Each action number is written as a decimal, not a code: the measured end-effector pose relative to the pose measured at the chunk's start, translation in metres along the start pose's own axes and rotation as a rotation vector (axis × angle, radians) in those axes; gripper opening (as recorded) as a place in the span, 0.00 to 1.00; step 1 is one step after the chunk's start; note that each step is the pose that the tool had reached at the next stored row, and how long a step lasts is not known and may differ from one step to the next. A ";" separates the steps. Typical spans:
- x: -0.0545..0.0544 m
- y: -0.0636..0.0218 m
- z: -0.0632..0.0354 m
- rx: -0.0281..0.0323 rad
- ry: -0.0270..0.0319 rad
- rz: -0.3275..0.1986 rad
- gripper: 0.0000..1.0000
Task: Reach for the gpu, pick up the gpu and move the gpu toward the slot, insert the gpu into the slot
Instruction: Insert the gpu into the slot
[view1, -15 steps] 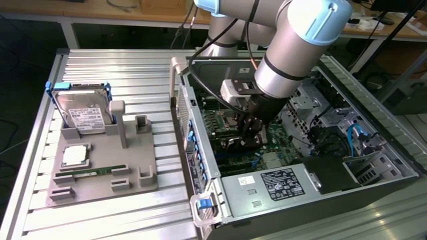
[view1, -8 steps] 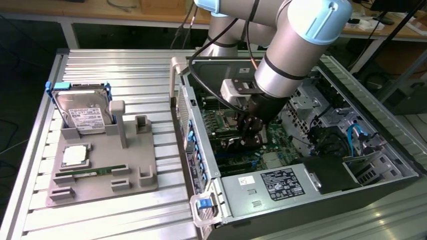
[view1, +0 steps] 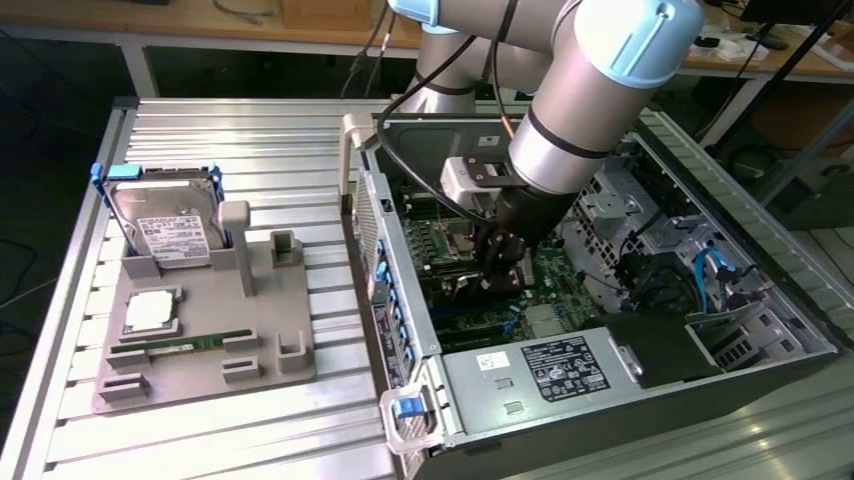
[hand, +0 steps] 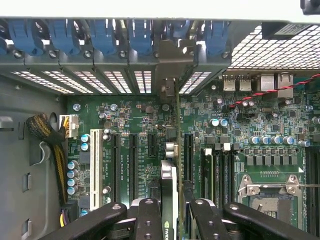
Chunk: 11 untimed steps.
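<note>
My gripper (hand: 172, 220) is shut on the gpu (hand: 168, 181). The thin black card shows edge-on between the two black fingers (hand: 147, 220). It stands upright over the green motherboard (hand: 250, 120), and its metal end bracket (hand: 170, 60) lies against the case's rear slot openings. The slot lies under the card's edge and is hidden, so I cannot tell whether the card is seated. In the exterior view the gripper (view1: 501, 262) reaches down into the open computer case (view1: 400, 330), just above the board.
Black expansion sockets (hand: 132, 165) and a white one (hand: 95, 160) run beside the card. Memory sockets (hand: 215, 170) and the silver processor socket (hand: 272, 192) are on its other side. Outside the case, a grey fixture (view1: 200, 350) holds a hard drive (view1: 167, 225) and a memory stick (view1: 187, 345).
</note>
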<state>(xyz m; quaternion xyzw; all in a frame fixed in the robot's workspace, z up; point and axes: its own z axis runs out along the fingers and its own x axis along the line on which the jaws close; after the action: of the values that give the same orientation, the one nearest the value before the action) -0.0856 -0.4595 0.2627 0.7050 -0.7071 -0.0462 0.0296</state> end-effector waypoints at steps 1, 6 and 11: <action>0.000 0.0000 0.0000 0.0000 0.0000 0.000 0.27; 0.000 0.0004 0.0001 -0.0002 0.0016 -0.012 0.27; 0.000 0.0004 0.0007 -0.0008 0.0059 -0.022 0.27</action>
<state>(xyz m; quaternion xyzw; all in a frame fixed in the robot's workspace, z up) -0.0861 -0.4592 0.2621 0.7128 -0.6992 -0.0447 0.0315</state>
